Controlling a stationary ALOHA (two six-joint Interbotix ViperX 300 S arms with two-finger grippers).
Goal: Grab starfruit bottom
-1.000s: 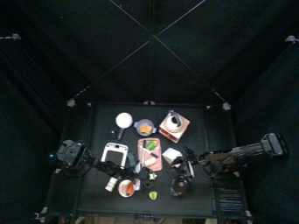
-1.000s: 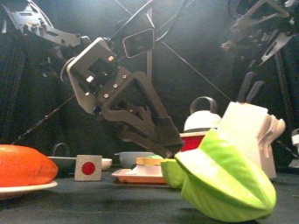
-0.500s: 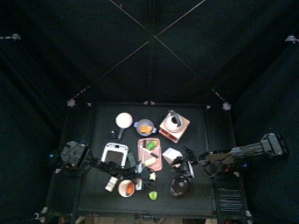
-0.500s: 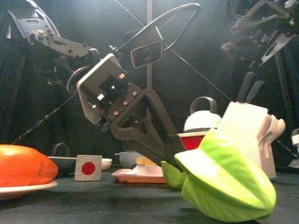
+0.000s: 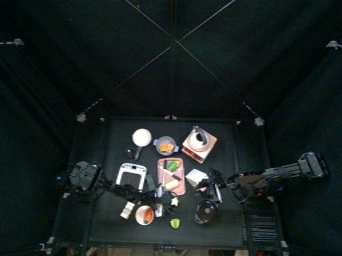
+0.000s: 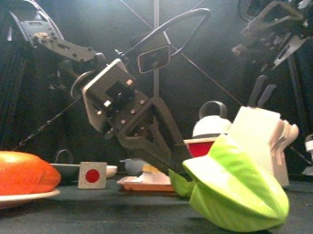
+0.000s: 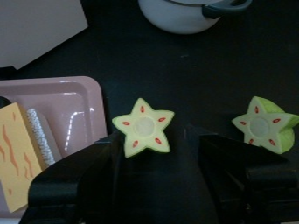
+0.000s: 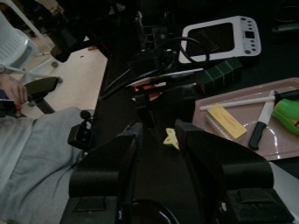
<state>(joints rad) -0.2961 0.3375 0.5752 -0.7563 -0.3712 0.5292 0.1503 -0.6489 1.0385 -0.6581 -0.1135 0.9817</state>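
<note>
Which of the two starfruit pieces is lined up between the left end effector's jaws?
The starfruit piece beside the pink tray: this near piece sits centred between the open left end effector. The other piece lies off to the side.

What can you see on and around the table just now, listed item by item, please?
nearer starfruit piece: one, green, on the black table ahead of the left jaws
other starfruit piece: one, green, beside it, apart
tray: one, pink, next to the nearer piece, holding a yellow slab
pot: one, white, beyond the starfruit
round fruit: one, orange, on a plate at front left
left gripper: one, black, open above the starfruit
right gripper: one, black, at the table's right
</note>
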